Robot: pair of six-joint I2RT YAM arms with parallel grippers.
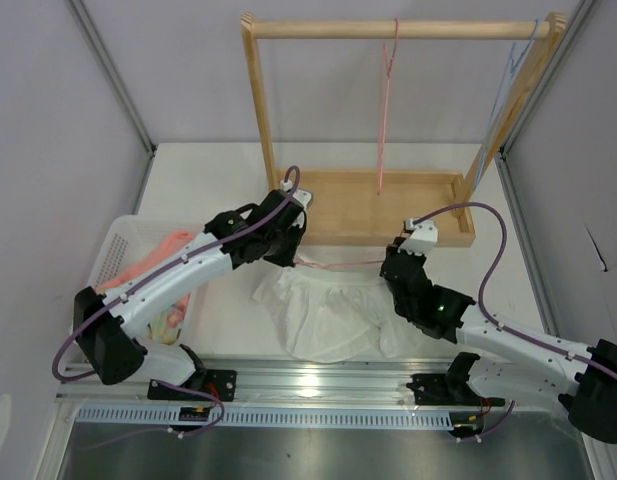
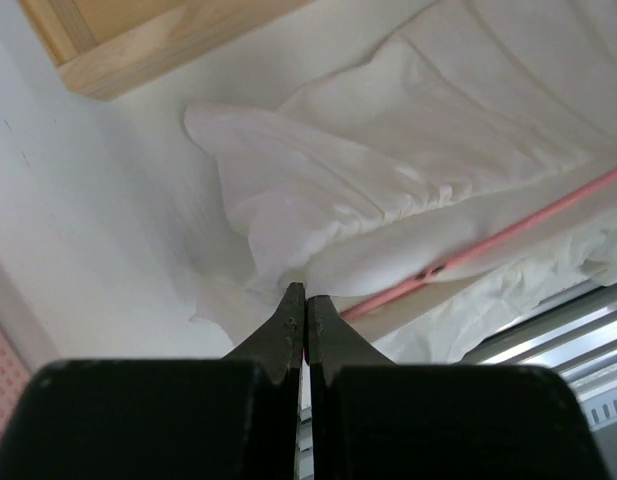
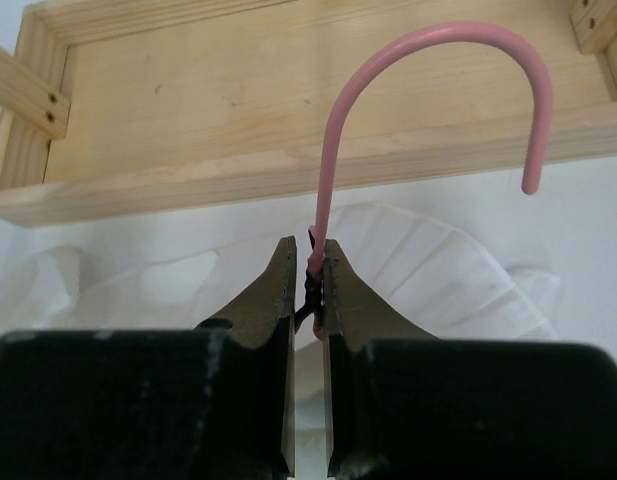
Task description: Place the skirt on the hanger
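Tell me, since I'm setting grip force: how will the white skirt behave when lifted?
Probably floppy: the skirt lies in soft crumpled folds, so it would likely sag from one pinch. Likely light, as the fabric looks thin.

The skirt (image 1: 328, 312), white and thinly crinkled, lay spread and rumpled on the desk between the two claws. A fold of its edge was drawn up to the closed tips of the left claw (image 2: 305, 290), and its gathered band ran ahead and to the right of them. The hanger (image 3: 468, 29), a thin pale pink wire, was pinched at its neck by the right claw (image 3: 308, 245). Its hook arched up ahead of the claw and curled down to the right. From the left claw, the wire slanted away rightward along the skirt's gathers.
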